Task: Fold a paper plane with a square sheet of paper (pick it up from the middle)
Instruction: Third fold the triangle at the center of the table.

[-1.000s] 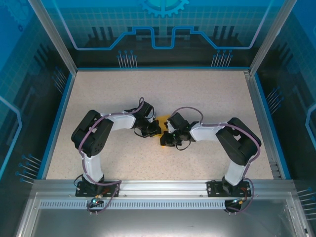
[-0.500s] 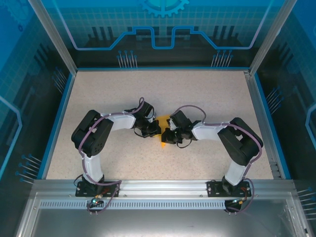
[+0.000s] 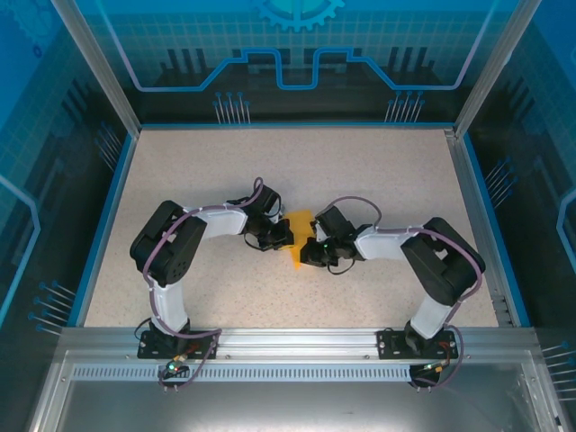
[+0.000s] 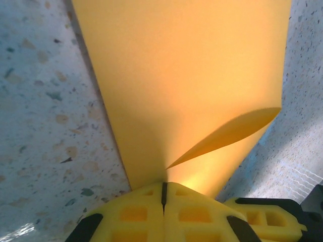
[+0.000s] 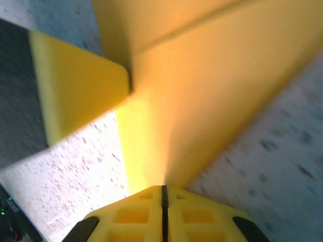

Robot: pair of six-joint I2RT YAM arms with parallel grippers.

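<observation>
Looking down on a speckled beige bench (image 3: 378,171), lying flat inside a blue rim (image 3: 110,216) and ending at a metal rail (image 3: 297,340) on the near side, w/ both arm bases bolted there. Standing around it: translucent blue walls (image 3: 297,54) printed w/ line graphics and part of a gear, plus 2 slanting aluminium posts (image 3: 94,63) at the back corners.

Meeting near mid-bench: left tool (image 3: 281,236) and right tool (image 3: 308,252), just beside each other, w/ the square sheet of paper (image 3: 299,221) showing orange-yellow btwn them.

Showing on left wrist cam: left tool (image 4: 163,189) clenching its yellow pads on the sheet's edge, a fold lifting at right, speckled surface lying on both sides.

Showing on right wrist cam: right tool (image 5: 163,194) shut and sliding over the sheet, a crease running across it. Not managing to tell whether the sheet is touching the bench.
</observation>
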